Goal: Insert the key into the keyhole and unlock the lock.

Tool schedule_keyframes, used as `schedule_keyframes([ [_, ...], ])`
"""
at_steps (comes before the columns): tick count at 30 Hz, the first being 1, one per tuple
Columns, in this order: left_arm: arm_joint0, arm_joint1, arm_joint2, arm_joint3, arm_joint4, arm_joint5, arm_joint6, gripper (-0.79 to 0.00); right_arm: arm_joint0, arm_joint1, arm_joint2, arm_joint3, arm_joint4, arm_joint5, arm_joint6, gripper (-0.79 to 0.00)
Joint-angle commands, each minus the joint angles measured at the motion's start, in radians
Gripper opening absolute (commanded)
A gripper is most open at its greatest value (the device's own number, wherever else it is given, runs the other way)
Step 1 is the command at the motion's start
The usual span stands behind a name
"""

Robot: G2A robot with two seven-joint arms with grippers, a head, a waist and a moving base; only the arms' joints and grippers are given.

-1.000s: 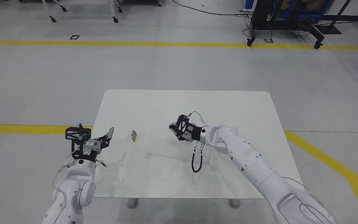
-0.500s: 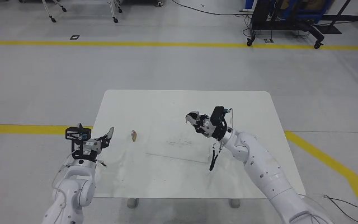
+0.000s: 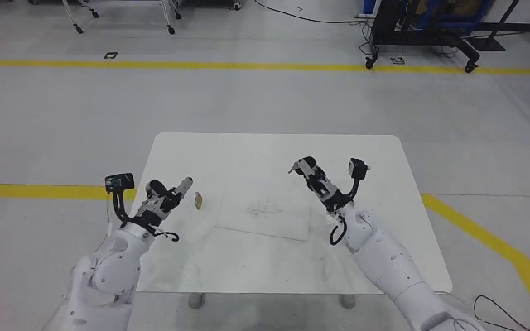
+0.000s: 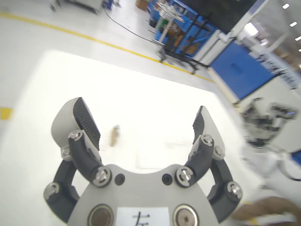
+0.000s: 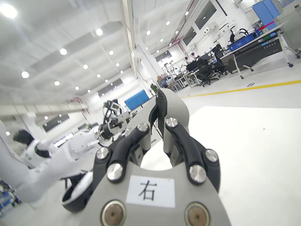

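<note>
The table is smooth, white and faintly glossy. The left gripper has ribbed black pads (rubbery-looking) and shiny metal screws.

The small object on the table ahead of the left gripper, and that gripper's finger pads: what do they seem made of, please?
The small object looks like metal, brass-toned with a paler silvery end, though blurred. The left gripper has fingers with pads that look like black rubber, matt and finely ribbed.
</note>
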Motion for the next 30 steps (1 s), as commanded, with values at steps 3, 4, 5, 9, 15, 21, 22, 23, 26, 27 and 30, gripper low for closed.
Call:
schedule_keyframes([
  [3,0.002,0.0,-0.001,0.001,-0.091,0.001,0.005,0.0,0.002,0.002,0.002,0.006,0.045,0.0,0.016,-0.785],
  [4,0.002,0.0,-0.001,0.001,-0.091,0.001,0.005,0.0,0.002,0.002,0.002,0.006,0.045,0.0,0.016,-0.785],
  [5,0.002,0.0,-0.001,0.001,-0.091,0.001,0.005,0.0,0.002,0.002,0.002,0.006,0.045,0.0,0.016,-0.785],
  [9,0.017,-0.007,0.017,0.023,-0.388,-0.061,-0.067,0.0,-0.005,0.0,-0.003,-0.008,0.063,0.0,0.018,-0.785],
  [15,-0.059,-0.01,0.102,0.119,-0.655,-0.073,-0.286,0.0,0.014,-0.036,-0.109,-0.011,0.396,0.098,0.228,-0.785],
  [21,-0.113,-0.014,0.2,0.177,-0.643,-0.12,-0.361,0.0,0.07,-0.077,-0.189,0.045,0.592,0.132,0.389,-0.785],
  [22,-0.117,-0.014,0.205,0.183,-0.649,-0.126,-0.358,0.0,0.077,-0.082,-0.196,0.055,0.605,0.13,0.402,-0.785],
  [23,-0.119,-0.014,0.207,0.185,-0.65,-0.129,-0.355,0.0,0.083,-0.087,-0.201,0.066,0.614,0.129,0.41,-0.785],
  [26,-0.122,-0.011,0.203,0.178,-0.632,-0.148,-0.354,0.0,0.096,-0.1,-0.21,0.093,0.626,0.123,0.422,-0.785],
  [27,-0.121,-0.01,0.2,0.176,-0.631,-0.15,-0.354,0.0,0.099,-0.104,-0.212,0.099,0.627,0.12,0.422,-0.785],
  [30,-0.119,-0.007,0.188,0.175,-0.645,-0.153,-0.359,0.0,0.101,-0.113,-0.215,0.112,0.621,0.112,0.418,-0.785],
])
